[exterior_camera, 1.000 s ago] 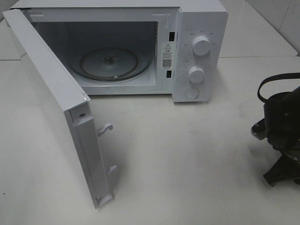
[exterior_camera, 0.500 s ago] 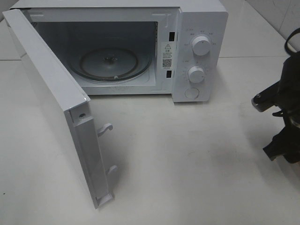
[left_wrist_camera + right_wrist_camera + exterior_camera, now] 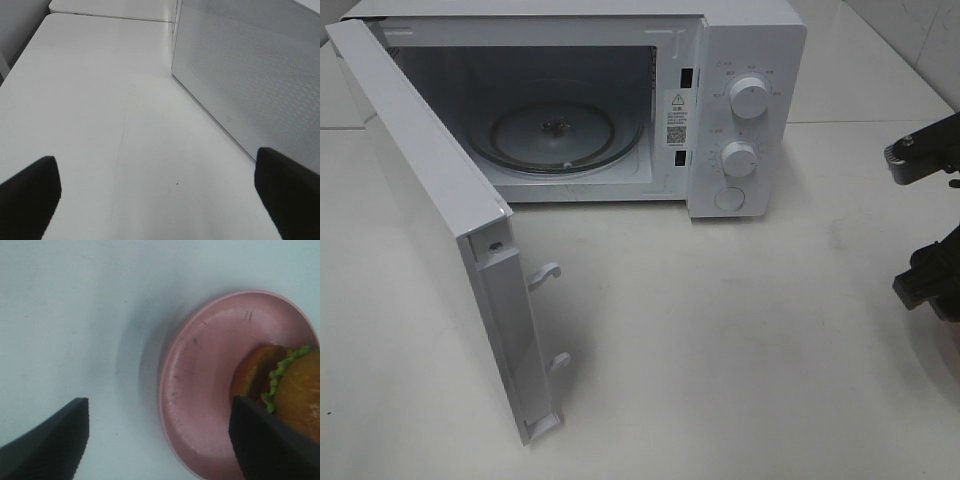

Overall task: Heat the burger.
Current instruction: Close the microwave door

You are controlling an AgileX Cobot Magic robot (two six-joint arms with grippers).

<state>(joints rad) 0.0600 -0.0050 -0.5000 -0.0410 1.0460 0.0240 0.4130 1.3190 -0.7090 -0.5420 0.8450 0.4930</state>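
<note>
The burger (image 3: 296,386), with glossy brown buns and a green lettuce frill, sits on a pink plate (image 3: 200,390) and shows only in the right wrist view, cut off by the frame edge. My right gripper (image 3: 157,412) hovers open above the plate's rim, touching nothing. From above, that right gripper (image 3: 924,220) shows only its dark fingertips (image 3: 920,155) at the far right edge. My left gripper (image 3: 157,185) stands wide open over bare table beside the microwave door (image 3: 250,90).
The white microwave (image 3: 745,110) stands at the back with its door (image 3: 430,210) swung wide open toward the front left. A glass turntable (image 3: 555,135) lies inside the cavity. White table (image 3: 720,340) stretches between the microwave and the right arm.
The right gripper's jaws have spread apart, and the arm has shifted toward the right edge of the high view. The microwave has not moved.
</note>
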